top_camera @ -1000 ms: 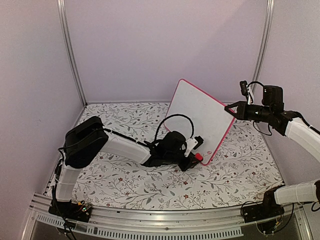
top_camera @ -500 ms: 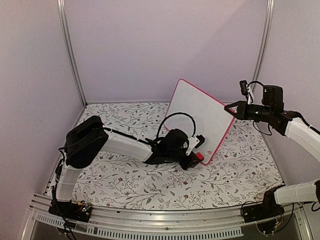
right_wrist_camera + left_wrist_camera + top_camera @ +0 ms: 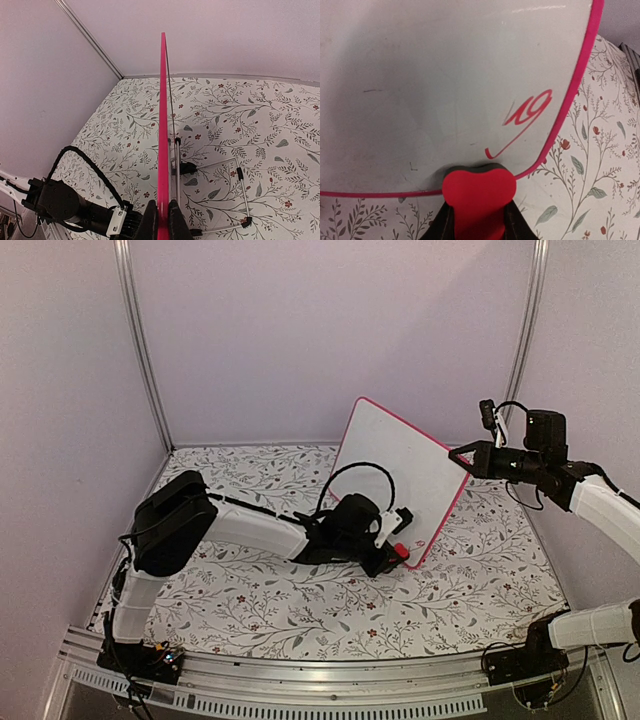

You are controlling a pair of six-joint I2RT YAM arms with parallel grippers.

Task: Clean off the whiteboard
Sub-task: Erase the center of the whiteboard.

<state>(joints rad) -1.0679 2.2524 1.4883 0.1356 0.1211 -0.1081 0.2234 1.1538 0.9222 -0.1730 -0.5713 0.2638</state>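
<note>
The whiteboard [image 3: 398,472], white with a pink frame, stands tilted on its lower edge on the floral table. My right gripper [image 3: 461,457] is shut on its right corner; in the right wrist view the board [image 3: 163,100] is edge-on between the fingers [image 3: 151,222]. My left gripper [image 3: 392,538] is shut on a red eraser [image 3: 399,552] at the board's lower corner. In the left wrist view the eraser [image 3: 479,190] presses on the whiteboard [image 3: 435,70] at its bottom edge. Red handwriting [image 3: 527,112] sits just above and right of the eraser.
A wire stand with black feet [image 3: 216,192] lies on the table behind the board. The left arm and its black cable [image 3: 350,480] stretch across the floral cloth [image 3: 280,600]. Lilac walls and metal posts [image 3: 140,350] close in the sides and back.
My left gripper with the eraser has barely moved. The right gripper and the board have stayed still.
</note>
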